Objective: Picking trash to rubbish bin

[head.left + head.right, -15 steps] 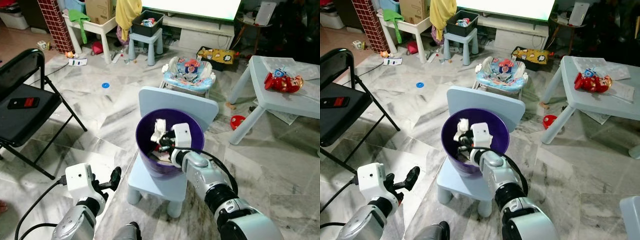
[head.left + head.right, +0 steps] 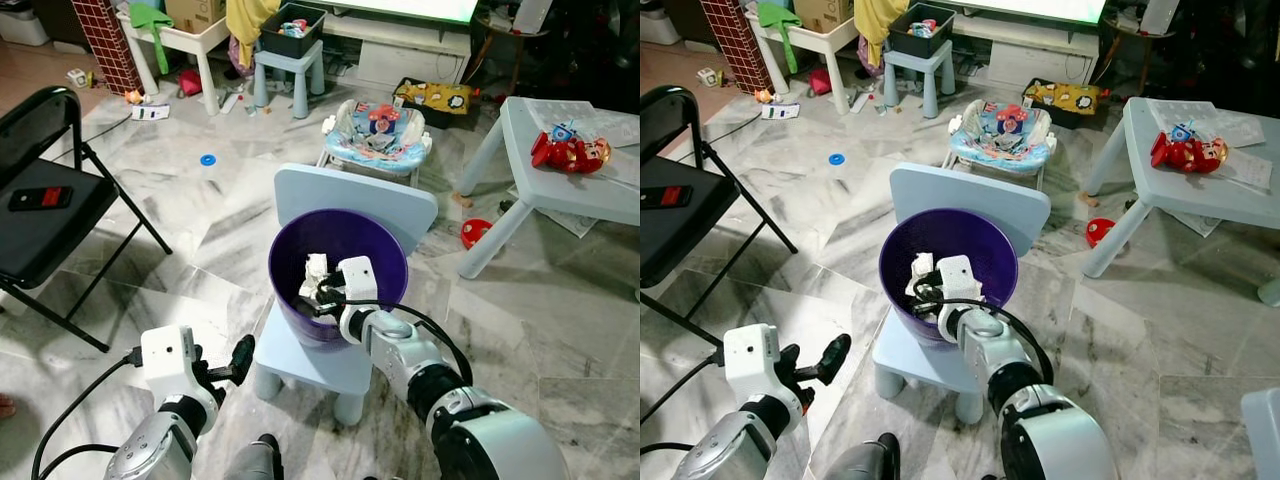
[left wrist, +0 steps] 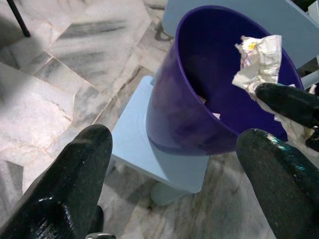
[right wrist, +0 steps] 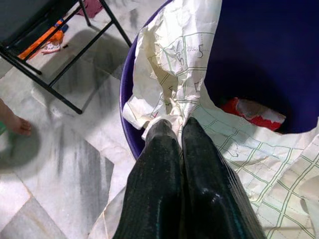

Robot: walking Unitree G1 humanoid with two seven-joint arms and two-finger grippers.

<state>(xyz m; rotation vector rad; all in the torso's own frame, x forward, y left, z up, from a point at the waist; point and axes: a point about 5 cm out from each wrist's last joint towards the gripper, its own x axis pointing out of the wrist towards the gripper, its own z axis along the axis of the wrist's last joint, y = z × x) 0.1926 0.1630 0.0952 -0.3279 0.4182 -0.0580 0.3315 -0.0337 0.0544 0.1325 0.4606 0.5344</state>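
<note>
We are now holding our right gripper (image 2: 305, 303) lower inside the purple bin (image 2: 385, 252) than half a second ago, fingers pinched on the crumpled paper (image 4: 174, 64) (a red wrapper (image 4: 251, 113) lies beneath). The bin is sitting on a small blue chair (image 2: 300, 355). Our left gripper (image 2: 241, 357) is hanging spread apart beside the bin, a black folding chair (image 2: 55, 235) standing beyond it.

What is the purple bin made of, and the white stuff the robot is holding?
The purple bin looks like smooth plastic: its wall is one even colour with a soft sheen. The white trash in the right gripper looks like paper: thin, crumpled, creased, with printed green grid lines.
</note>
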